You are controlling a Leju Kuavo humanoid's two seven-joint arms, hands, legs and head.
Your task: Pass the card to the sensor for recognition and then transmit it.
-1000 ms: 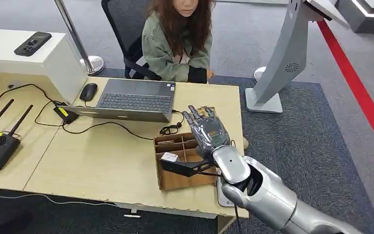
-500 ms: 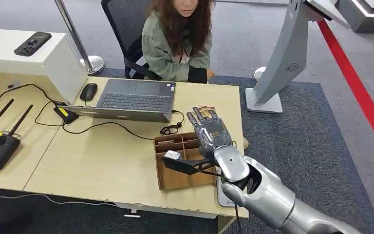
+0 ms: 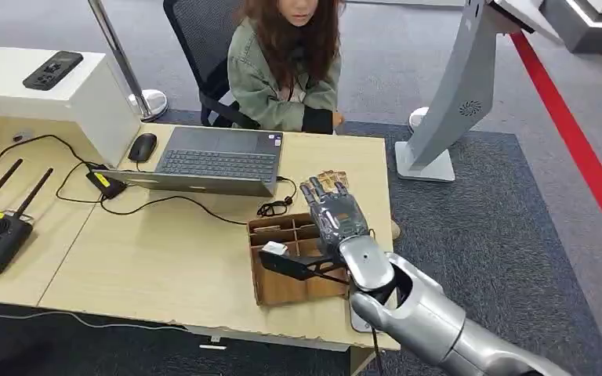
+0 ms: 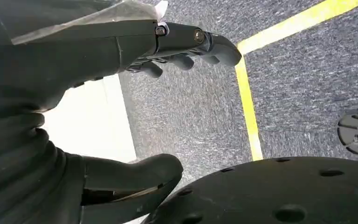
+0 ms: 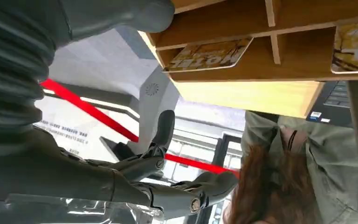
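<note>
Right robot hand [image 3: 335,210] open, empty, fingers spread above wooden box [image 3: 276,288] at lower centre on surface [image 3: 165,258]; cards standing upright in compartments; risk: fingers fouling dividers, card slipping; left robot hand [image 4: 186,46] empty.
</note>
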